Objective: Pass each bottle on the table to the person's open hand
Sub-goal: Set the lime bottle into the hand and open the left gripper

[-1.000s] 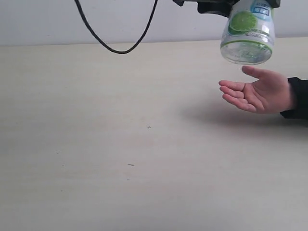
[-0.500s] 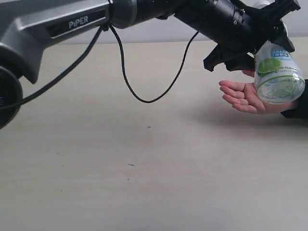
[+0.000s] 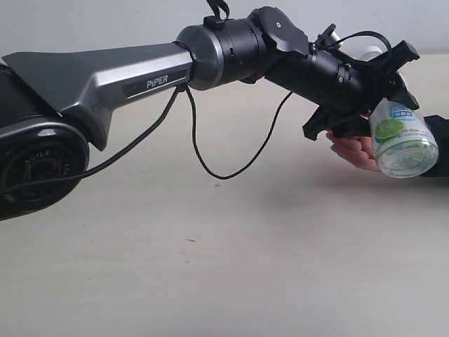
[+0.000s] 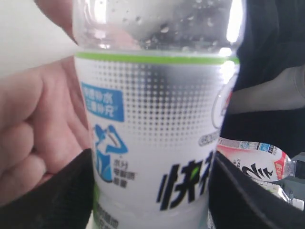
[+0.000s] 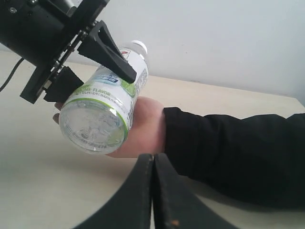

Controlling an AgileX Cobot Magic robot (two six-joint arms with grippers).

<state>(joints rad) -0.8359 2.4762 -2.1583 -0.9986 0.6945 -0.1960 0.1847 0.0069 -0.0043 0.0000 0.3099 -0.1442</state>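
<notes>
A grey arm (image 3: 140, 77), black cable (image 3: 210, 165) drooping beneath it, is reaching across the pale, faintly grained worktop (image 3: 210, 267). Its left pincer (image 3: 372, 98) is clenching a lime-labelled bottle (image 3: 403, 144) between both jaws, the base jutting beyond the tips. Just under the pincer a bare hand (image 3: 354, 149) is lying palm up; whether bottle and palm are touching cannot be told. The bottle is round, clear plastic, beaded with droplets under a glossy label. It is likely to roll off the palm if the jaws part before fingers curl round it. The right pincer (image 5: 153, 191), near it, is pressing its matte black jaws together, empty.
</notes>
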